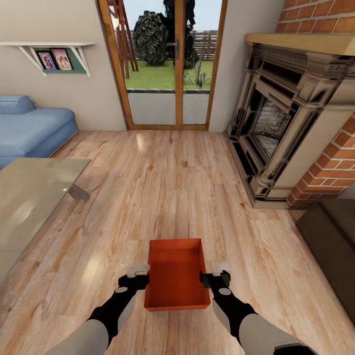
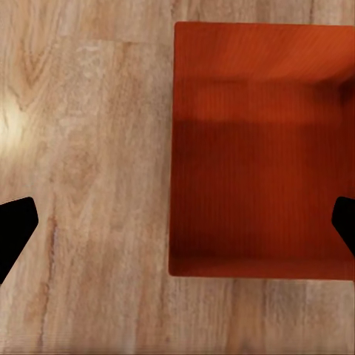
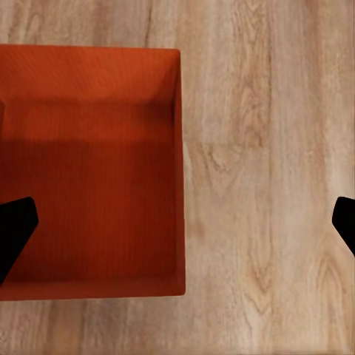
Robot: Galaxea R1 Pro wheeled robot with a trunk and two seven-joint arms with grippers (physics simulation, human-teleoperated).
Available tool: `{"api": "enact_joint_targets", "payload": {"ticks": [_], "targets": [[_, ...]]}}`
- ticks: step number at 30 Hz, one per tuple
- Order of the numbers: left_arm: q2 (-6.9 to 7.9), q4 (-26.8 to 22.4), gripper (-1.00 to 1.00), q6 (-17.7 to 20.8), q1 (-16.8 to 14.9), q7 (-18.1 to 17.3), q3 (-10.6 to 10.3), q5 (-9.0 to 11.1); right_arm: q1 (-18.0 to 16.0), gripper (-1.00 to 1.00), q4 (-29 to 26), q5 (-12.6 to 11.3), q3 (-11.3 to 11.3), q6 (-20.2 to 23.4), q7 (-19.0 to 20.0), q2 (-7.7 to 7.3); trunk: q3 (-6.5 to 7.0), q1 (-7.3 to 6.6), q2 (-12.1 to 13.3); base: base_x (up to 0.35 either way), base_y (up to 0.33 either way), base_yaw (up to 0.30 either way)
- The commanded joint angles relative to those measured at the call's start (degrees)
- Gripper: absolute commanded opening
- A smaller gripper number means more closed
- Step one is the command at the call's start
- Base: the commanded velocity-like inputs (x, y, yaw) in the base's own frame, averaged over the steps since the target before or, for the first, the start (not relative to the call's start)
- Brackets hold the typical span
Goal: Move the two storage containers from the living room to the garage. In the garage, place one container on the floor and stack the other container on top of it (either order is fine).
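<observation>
One orange-red storage container (image 1: 176,273) stands lidless and empty on the light wood-plank floor (image 1: 172,187) of the living room, right in front of me. My left gripper (image 1: 139,276) hangs open above its left wall, one fingertip (image 2: 15,229) over the floor and the other over the container's inside (image 2: 259,163). My right gripper (image 1: 215,276) is open in the same way above the right wall, straddling that wall (image 3: 180,185). Neither gripper holds anything.
A glass table (image 1: 34,192) stands at the left with a blue sofa (image 1: 29,128) behind it. The brick fireplace (image 1: 286,128) fills the right side, with a dark brown piece of furniture (image 1: 335,236) nearer. Wood-framed glass doors (image 1: 172,64) are straight ahead.
</observation>
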Motion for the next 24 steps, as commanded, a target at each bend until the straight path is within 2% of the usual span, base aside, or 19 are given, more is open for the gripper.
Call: {"api": "enact_joint_targets", "payload": {"ticks": [1, 10, 15, 24], "targets": [[-0.02, 0.0, 1.0, 0.0, 0.0, 0.1, 0.1, -0.1, 0.0, 1.0, -0.3, 0.3, 0.3, 0.3, -0.4, 0.01, -0.04, 0.0, 0.0, 0.0, 0.0, 0.0], [0.03, -0.2, 1.0, -0.1, 0.0, 0.1, 0.2, -0.2, 0.0, 1.0, -1.4, 0.1, 0.4, 3.1, 0.0, 0.12, -0.04, 0.0, 0.0, 0.0, 0.0, 0.0], [0.04, -0.2, 1.0, -0.1, 0.0, 0.1, 0.2, -0.2, 0.0, 1.0, -1.2, 0.1, 0.4, 3.0, 0.1, 0.18, -0.04, 0.0, 0.0, 0.0, 0.0, 0.0], [0.04, -0.5, 1.0, -0.1, 0.0, 0.1, 0.2, -0.1, 0.0, 1.0, -1.2, 0.5, 0.5, 2.6, 0.1, 0.28, -1.66, 1.98, -3.6, 0.0, 0.0, 0.0]]}}
